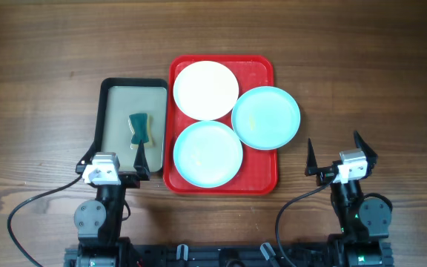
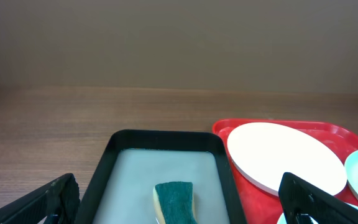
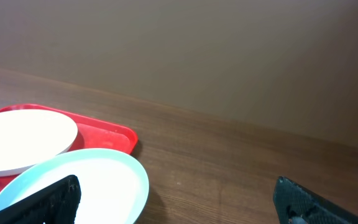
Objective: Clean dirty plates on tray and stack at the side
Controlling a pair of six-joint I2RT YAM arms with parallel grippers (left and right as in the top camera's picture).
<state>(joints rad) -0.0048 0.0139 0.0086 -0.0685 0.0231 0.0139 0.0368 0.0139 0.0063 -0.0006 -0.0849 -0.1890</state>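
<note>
The red tray (image 1: 262, 174) lies at the table's middle. On it sit a white plate (image 1: 205, 90) at the back and a pale blue plate (image 1: 207, 153) at the front. A second pale blue plate (image 1: 266, 117) overhangs the tray's right rim. The white plate also shows in the left wrist view (image 2: 281, 155); the overhanging blue plate shows in the right wrist view (image 3: 98, 183). My left gripper (image 1: 117, 159) is open and empty at the front edge of the small black-rimmed tray. My right gripper (image 1: 337, 153) is open and empty, right of the red tray.
A black-rimmed beige tray (image 1: 111, 119) stands left of the red tray and holds a green-topped sponge (image 1: 140, 127), which also shows in the left wrist view (image 2: 176, 200). Wooden table (image 1: 43, 89) surrounds both trays. Cables run from both arm bases at the front.
</note>
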